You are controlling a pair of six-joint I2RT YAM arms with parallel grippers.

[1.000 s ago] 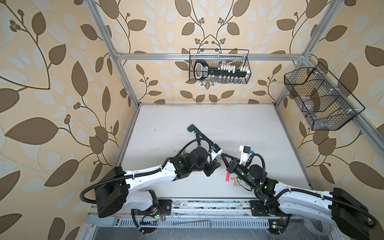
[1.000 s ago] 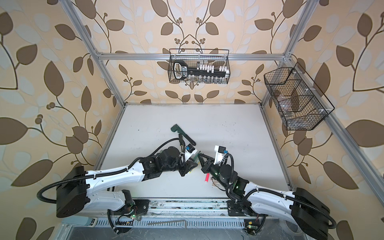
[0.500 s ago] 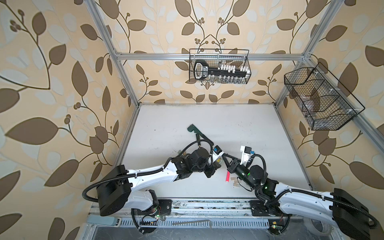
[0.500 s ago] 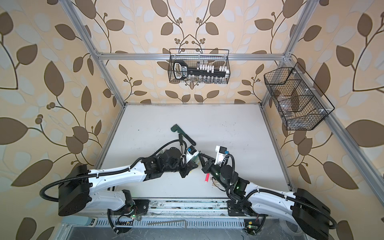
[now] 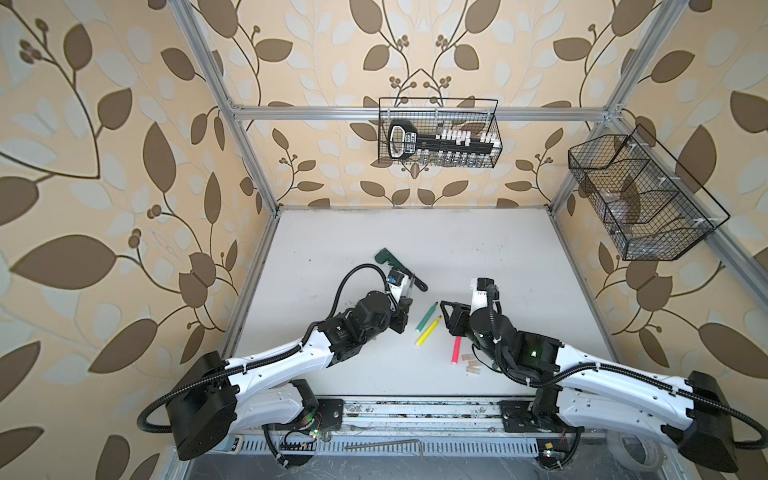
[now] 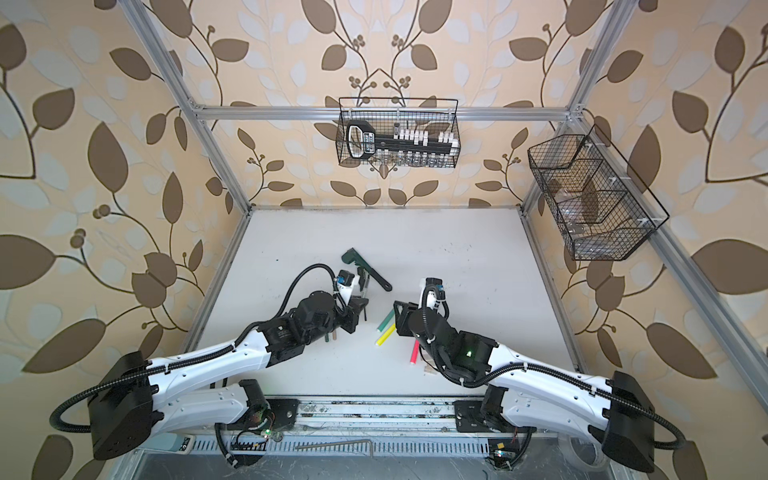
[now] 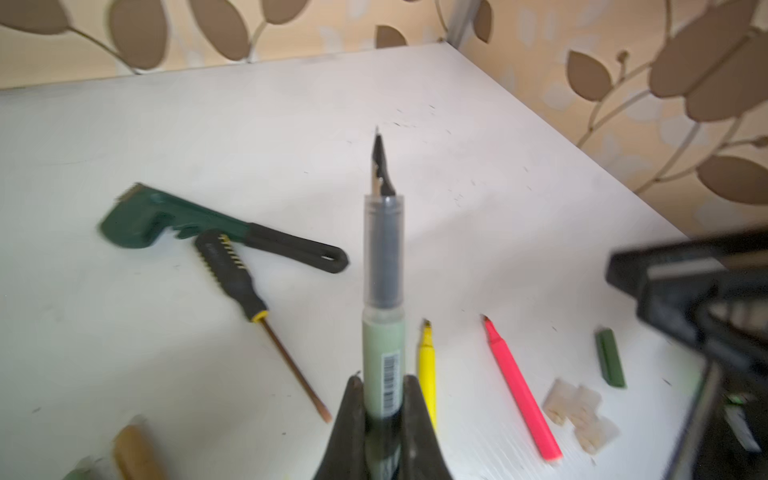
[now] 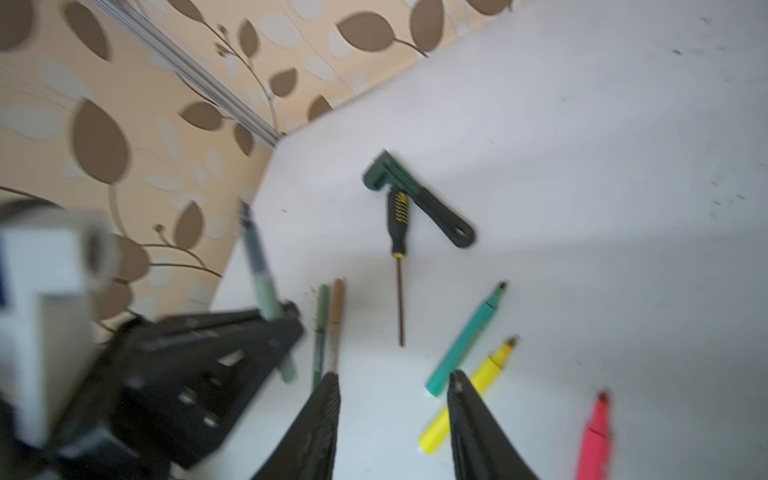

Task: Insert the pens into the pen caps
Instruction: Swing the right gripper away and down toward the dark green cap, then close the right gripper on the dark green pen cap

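Grey-green pen (image 7: 382, 345) is now clamped in the left hand (image 7: 382, 380) alone, its nib bare and pointing away from the wrist, clear of the desk (image 7: 478, 208). A second ago the two hands met at mid-desk. They have since drawn apart, and the right hand (image 8: 394, 374) has let go: its jaws stand apart with nothing between them. That reads as a finished handover, leaving the right hand free to fetch a cap. The dark green cap (image 7: 610, 357) and three beige caps (image 7: 582, 409) lie on the desk beside the pink pen (image 7: 521, 390). The matching grey-green cap I cannot pick out for certain. The teal pen (image 8: 465, 340) and yellow pen (image 8: 469, 395) lie side by side with bare tips, and the dark green pen (image 8: 321, 324) and gold-brown pen (image 8: 337, 316) lie together nearer the left hand. Most of the capping seems still to do.
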